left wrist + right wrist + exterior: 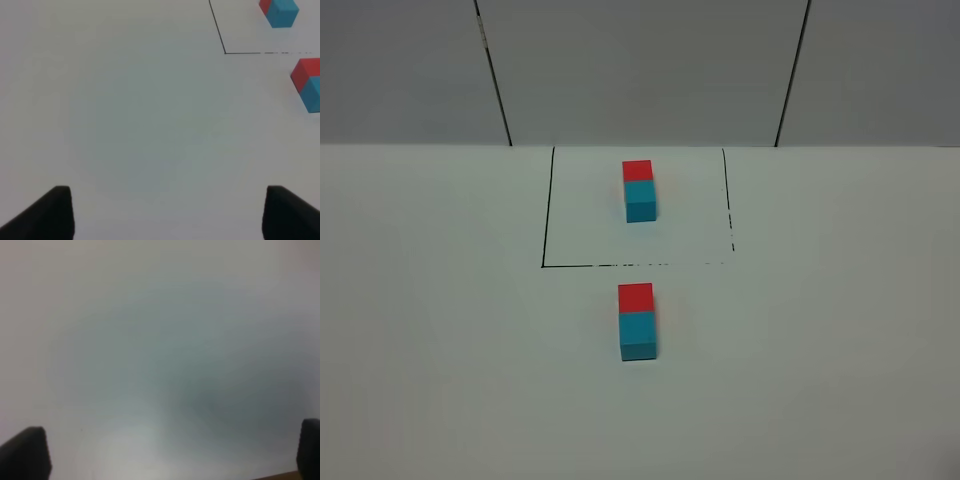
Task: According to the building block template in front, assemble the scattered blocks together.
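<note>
Both grippers hang spread wide and empty over bare white table (440, 350): left gripper (167, 212), right gripper (167, 455), neither seen from above. Framed template (640, 190) sits at twelve o'clock; at six o'clock of it, red block (636, 297) apparently touches cyan-blue block (638, 335), mirroring it, so assembly looks finished.

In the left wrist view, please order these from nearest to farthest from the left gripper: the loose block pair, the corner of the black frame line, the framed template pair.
From the left gripper:
1. Loose block pair, outside the frame, on the white table.
2. Frame corner, just beyond.
3. Template pair, inside the frame, farthest.
</note>
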Action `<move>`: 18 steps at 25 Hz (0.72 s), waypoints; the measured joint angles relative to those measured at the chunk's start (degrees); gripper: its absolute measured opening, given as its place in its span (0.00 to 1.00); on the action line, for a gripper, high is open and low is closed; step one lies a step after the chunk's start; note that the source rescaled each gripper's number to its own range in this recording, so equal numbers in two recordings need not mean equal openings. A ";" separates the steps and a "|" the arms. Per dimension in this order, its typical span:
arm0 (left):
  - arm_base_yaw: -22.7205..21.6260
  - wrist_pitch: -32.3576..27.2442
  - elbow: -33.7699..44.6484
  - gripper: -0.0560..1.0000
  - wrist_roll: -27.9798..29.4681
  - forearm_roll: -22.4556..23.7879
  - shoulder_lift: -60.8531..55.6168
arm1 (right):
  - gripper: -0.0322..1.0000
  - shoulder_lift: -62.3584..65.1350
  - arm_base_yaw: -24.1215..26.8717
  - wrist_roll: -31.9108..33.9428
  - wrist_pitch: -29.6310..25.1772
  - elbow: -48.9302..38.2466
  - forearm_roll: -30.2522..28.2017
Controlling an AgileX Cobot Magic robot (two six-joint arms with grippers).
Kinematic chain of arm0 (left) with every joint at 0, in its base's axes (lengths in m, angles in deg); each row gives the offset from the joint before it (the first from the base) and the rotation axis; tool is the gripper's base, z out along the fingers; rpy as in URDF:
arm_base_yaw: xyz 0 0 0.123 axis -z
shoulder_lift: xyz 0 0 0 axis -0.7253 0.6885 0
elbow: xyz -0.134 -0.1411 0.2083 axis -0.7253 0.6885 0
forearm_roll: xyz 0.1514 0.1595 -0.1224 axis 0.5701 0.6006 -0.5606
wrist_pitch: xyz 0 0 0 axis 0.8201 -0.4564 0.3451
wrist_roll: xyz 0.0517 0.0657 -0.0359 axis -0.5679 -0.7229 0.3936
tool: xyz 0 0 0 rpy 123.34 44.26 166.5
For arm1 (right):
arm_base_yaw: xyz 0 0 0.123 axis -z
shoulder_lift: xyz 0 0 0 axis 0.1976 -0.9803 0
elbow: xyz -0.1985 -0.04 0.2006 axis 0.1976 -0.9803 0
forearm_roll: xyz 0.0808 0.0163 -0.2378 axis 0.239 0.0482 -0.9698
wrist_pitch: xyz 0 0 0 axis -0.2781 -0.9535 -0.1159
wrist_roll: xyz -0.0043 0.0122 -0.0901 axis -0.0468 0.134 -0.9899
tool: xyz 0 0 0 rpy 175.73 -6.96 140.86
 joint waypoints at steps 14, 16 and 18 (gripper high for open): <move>0.00 0.00 0.00 0.68 0.00 0.00 0.00 | 0.97 26.73 -5.63 -4.90 3.77 -10.68 1.64; 0.00 0.00 0.00 0.68 0.00 0.00 0.00 | 0.97 29.56 -5.89 -5.26 3.71 -11.43 1.52; 0.00 0.00 0.00 0.68 0.00 0.00 0.00 | 0.96 31.41 -5.97 -5.26 3.65 -11.83 1.51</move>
